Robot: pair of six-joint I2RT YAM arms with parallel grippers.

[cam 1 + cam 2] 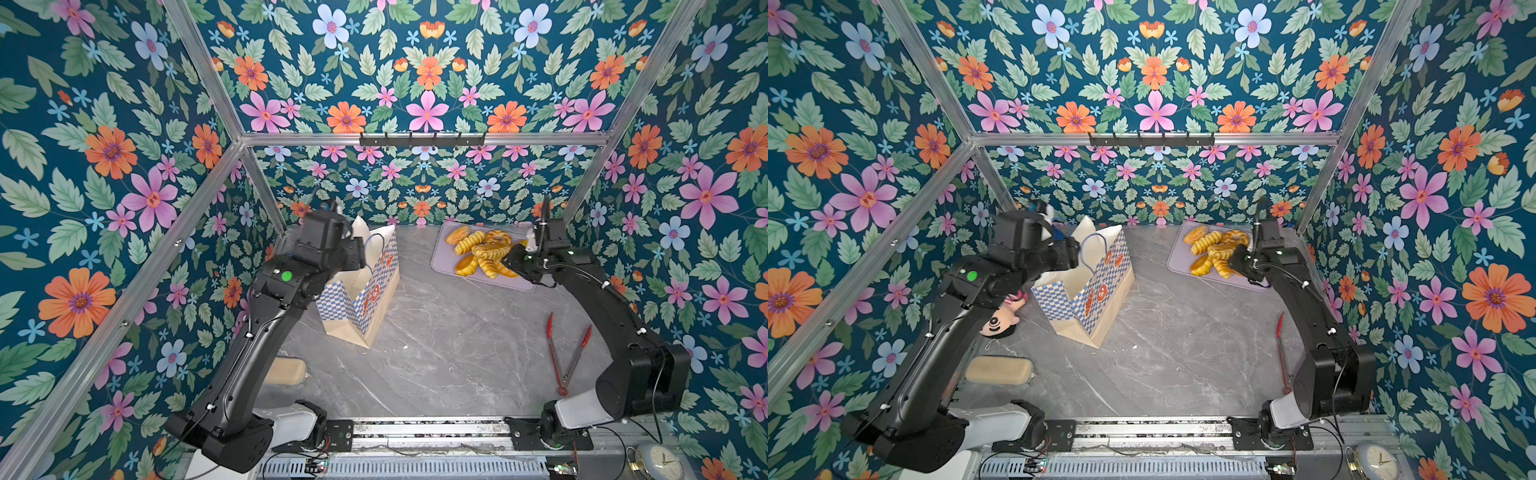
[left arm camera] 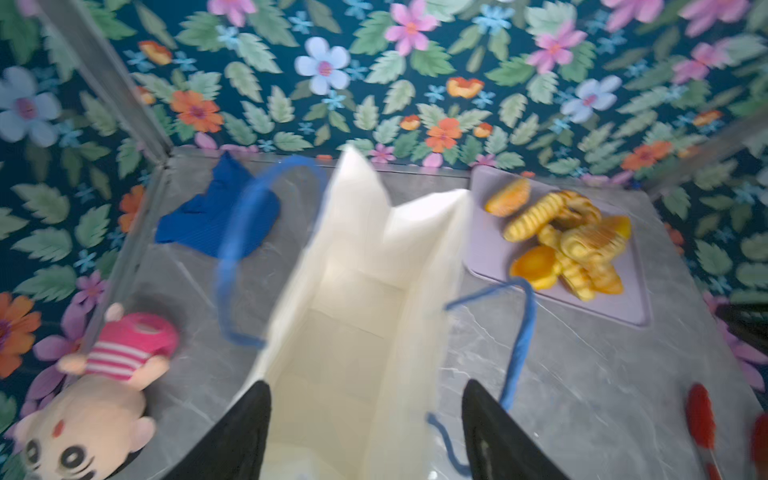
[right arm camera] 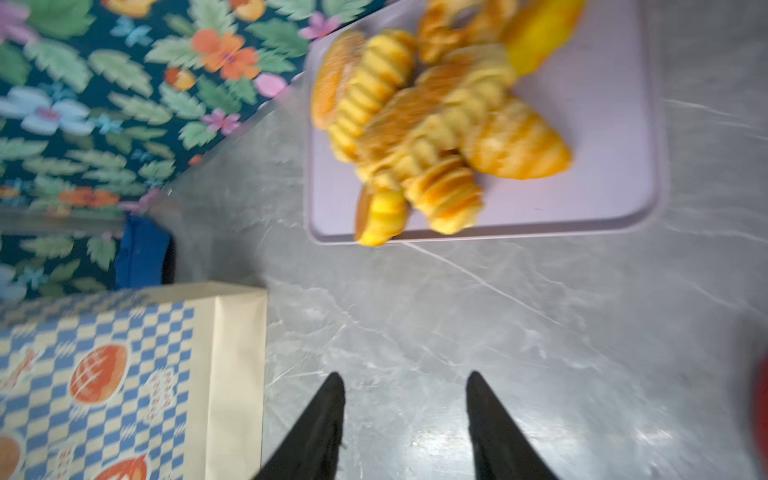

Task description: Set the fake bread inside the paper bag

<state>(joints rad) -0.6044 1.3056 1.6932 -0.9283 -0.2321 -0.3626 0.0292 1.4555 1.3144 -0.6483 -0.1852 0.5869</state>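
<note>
grey marble table [image 1: 436, 332], paper bag [image 1: 374, 291], tray [image 1: 441, 255], tongs [image 1: 550, 332]

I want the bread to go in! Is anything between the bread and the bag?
Nothing lies there: bare grey tabletop runs between the fake bread and the paper bag. Only the left gripper hangs at the bag's open mouth.

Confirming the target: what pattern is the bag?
Paper bag: blue-and-white checks, orange pastry pictures; clearest in right wrist view.
</note>
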